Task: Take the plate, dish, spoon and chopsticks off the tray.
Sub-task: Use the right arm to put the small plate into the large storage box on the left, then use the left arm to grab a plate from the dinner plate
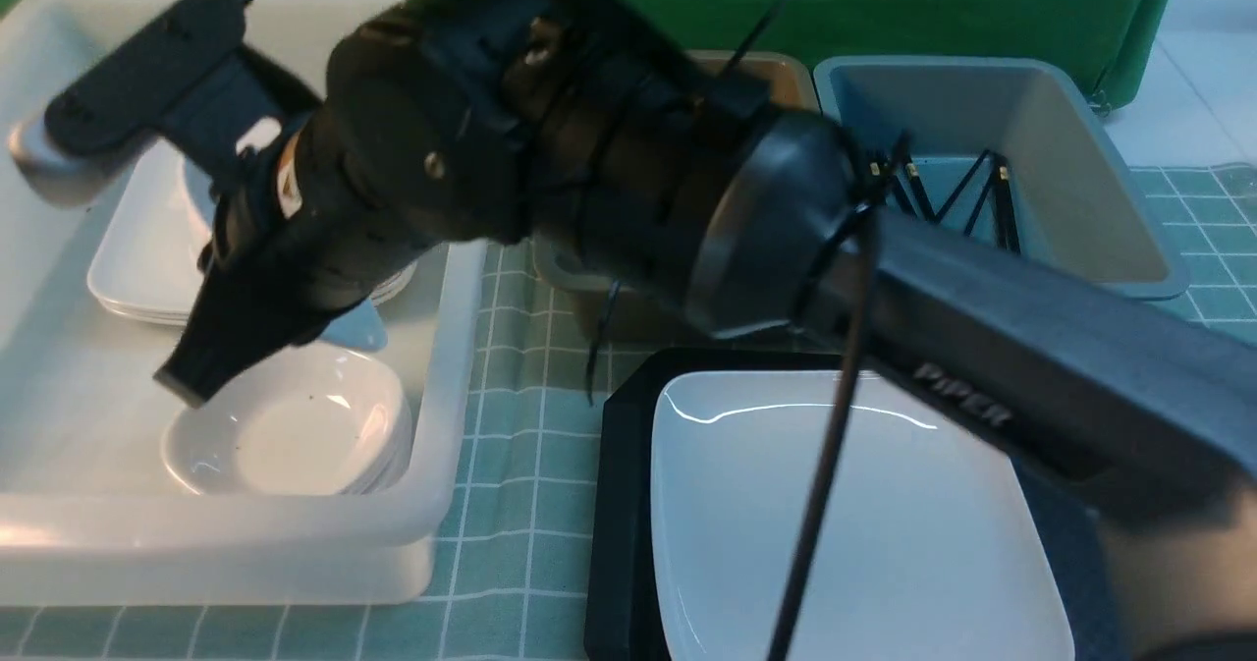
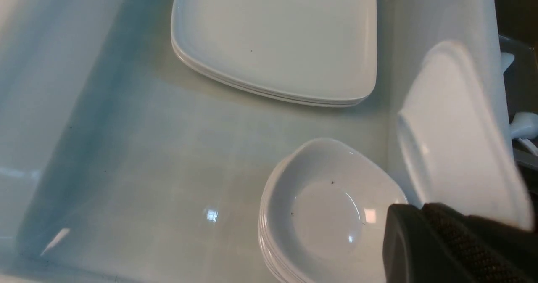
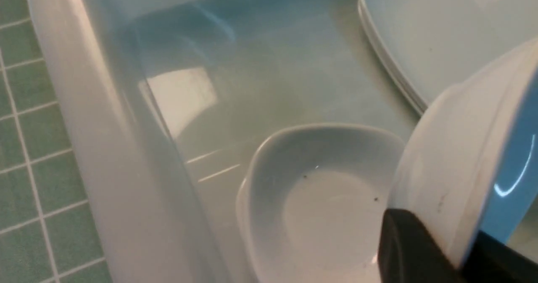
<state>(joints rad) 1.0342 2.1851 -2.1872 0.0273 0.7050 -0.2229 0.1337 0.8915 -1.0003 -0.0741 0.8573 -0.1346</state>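
**Dish (image 3: 456, 157) gripped above the white tub (image 1: 447, 327)**

From where I stand, the right gripper (image 1: 191, 384) is clamped on one small rounded-square dish. It is glossy white and tilted on edge within the tub's walls. Beside it sits a stack of the same dishes (image 1: 285, 435), and I make out at least three rims. Further back is a second stack of wide, shallow square plates (image 1: 137, 258), at least two. The tub is milky, translucent plastic with rounded corners.

The left gripper (image 2: 422, 215), black with a ribbed pad, is closed. The tilted dish shows right behind it, and I cannot tell whether they touch.

One plate (image 1: 845, 523), large, glossy and square with rounded corners, lies flat on the black tray (image 1: 621, 504) and fills most of it. The chopsticks (image 1: 987, 194), thin black sticks with gold bands, lean in a grey-blue tub (image 1: 1080, 150). There are several, too tangled to count. A white spoon (image 2: 523, 125), thick and curved, peeks past the white tub's wall, the only one I am sure of. The table (image 1: 511, 366) wears a green cloth (image 1: 1208, 248) with a white grid.
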